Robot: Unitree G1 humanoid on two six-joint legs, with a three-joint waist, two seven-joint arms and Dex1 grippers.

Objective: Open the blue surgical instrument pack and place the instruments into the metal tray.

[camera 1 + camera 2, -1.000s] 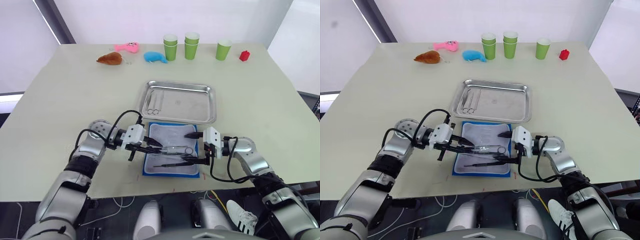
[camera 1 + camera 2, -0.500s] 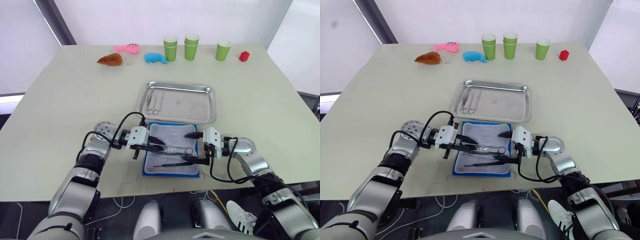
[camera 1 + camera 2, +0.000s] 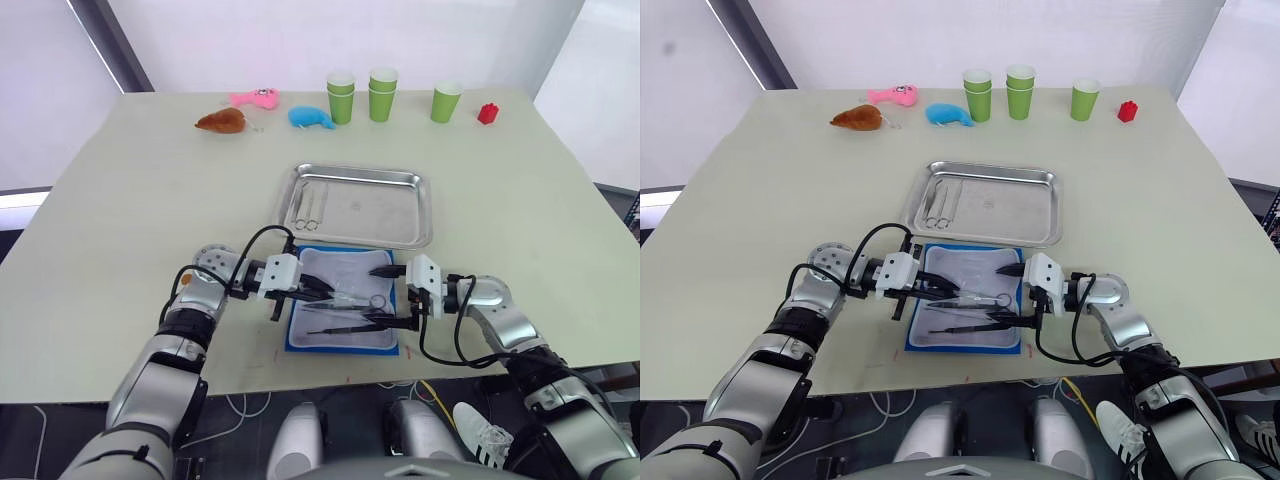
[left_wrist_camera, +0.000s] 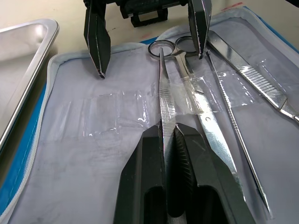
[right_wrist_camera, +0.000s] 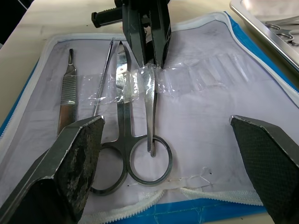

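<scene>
The blue pack [image 3: 341, 312] lies open, a few tools sit in the tray [image 3: 360, 203], and my left end effector [image 3: 322, 291] pinches tweezers [image 4: 164, 98] while the right [image 3: 383, 295] is spread wide.

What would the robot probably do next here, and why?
Probably draw the tweezers out from under the clear strap of the open pack, then carry them to the metal tray. The left gripper is already shut on them, and the right gripper waits open.
</scene>
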